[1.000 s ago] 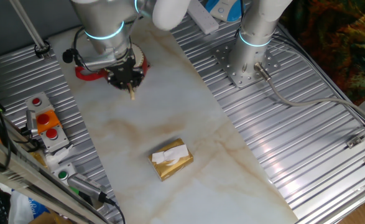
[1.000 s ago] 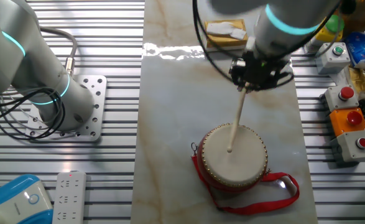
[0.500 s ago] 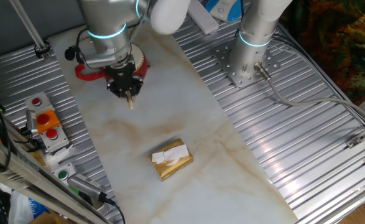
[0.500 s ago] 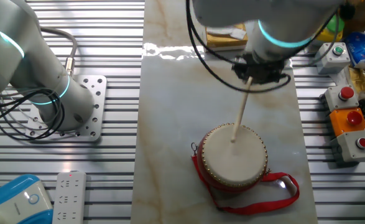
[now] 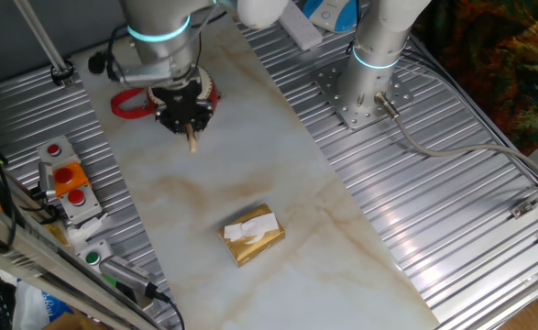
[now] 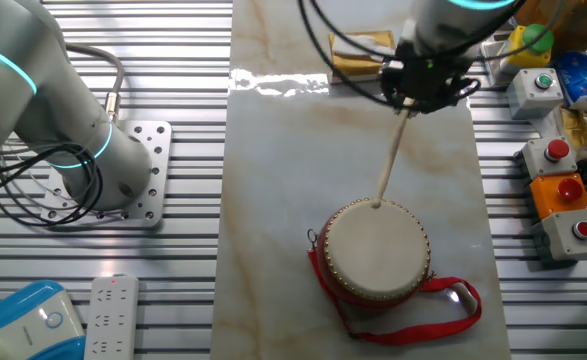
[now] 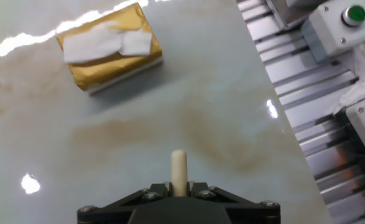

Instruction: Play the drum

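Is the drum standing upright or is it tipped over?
Upright. In the other fixed view the drum sits on the table with its flat cream head facing up, and the drumstick tip is at the head's far edge.

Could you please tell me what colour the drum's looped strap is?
Red strap, clearest in the other fixed view.

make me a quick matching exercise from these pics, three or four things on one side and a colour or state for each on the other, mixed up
Things:
1. drum
2. stick
3. block
4. strap

Descriptions:
A. gold, with white paper on top
B. held in the gripper
C. red loop lying on the table
D. round, with a cream top

Pairs: 1-D, 2-B, 3-A, 4-C
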Robot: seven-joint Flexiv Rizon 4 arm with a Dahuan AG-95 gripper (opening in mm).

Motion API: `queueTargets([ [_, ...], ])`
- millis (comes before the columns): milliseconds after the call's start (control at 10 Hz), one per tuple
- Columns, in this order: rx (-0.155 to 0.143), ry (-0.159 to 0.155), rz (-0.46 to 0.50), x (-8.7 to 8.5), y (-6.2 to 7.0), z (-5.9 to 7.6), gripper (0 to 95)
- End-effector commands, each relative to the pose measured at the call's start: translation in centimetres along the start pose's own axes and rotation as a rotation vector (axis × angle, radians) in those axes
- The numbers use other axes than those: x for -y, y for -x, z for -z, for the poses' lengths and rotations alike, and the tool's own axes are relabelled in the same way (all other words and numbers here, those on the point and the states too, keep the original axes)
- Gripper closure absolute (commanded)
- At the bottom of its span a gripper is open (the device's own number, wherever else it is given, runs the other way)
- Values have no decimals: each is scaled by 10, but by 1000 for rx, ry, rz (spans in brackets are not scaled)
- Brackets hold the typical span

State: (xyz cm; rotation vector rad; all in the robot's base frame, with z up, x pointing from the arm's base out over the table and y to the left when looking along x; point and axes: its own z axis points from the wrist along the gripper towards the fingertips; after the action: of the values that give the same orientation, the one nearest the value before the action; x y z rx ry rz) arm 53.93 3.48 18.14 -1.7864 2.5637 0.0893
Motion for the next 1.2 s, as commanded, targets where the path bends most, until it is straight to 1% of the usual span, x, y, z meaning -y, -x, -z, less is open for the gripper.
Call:
queueTargets([
  [100,-52,30,17,0,-1,1,950],
  [300,-48,27,30,0,-1,1,950],
  [400,-31,32,32,0,-1,1,950],
  [500,-3,31,39,0,-1,1,950],
  [600,46,24,69,0,-1,-1,950],
  [700,112,28,82,0,-2,-2,950],
  [800,161,21,96,1,-1,-2,950],
  [900,181,13,113,1,-1,-3,950],
  [1000,206,8,125,2,0,-8,950],
  [1100,234,7,126,6,4,-20,950],
  [1200,236,-3,125,8,9,-32,950],
])
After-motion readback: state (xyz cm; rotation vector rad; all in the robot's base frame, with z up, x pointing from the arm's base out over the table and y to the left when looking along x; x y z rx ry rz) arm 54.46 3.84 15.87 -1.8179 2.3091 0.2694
